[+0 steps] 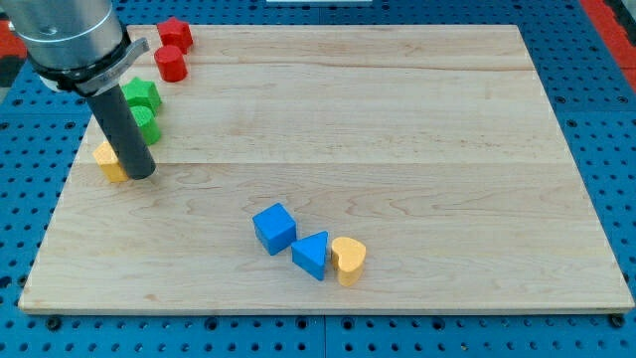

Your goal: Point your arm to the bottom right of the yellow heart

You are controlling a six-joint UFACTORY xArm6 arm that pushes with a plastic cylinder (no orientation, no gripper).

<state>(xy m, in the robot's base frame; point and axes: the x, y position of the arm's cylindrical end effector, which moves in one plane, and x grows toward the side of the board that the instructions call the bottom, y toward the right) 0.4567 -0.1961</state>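
Note:
The yellow heart (pixel 348 261) lies near the view's bottom, right of centre, touching a blue triangle (pixel 311 255). A blue cube (pixel 274 229) sits just left of the triangle. My tip (pixel 140 175) is far to the view's left of the heart, resting on the board right beside another yellow block (pixel 107 161), whose shape is partly hidden by the rod.
Two green blocks (pixel 142 105) lie behind the rod at the view's upper left. A red star (pixel 176 32) and a red cylinder (pixel 171 63) sit near the top left corner. The wooden board (pixel 397 119) rests on a blue perforated surface.

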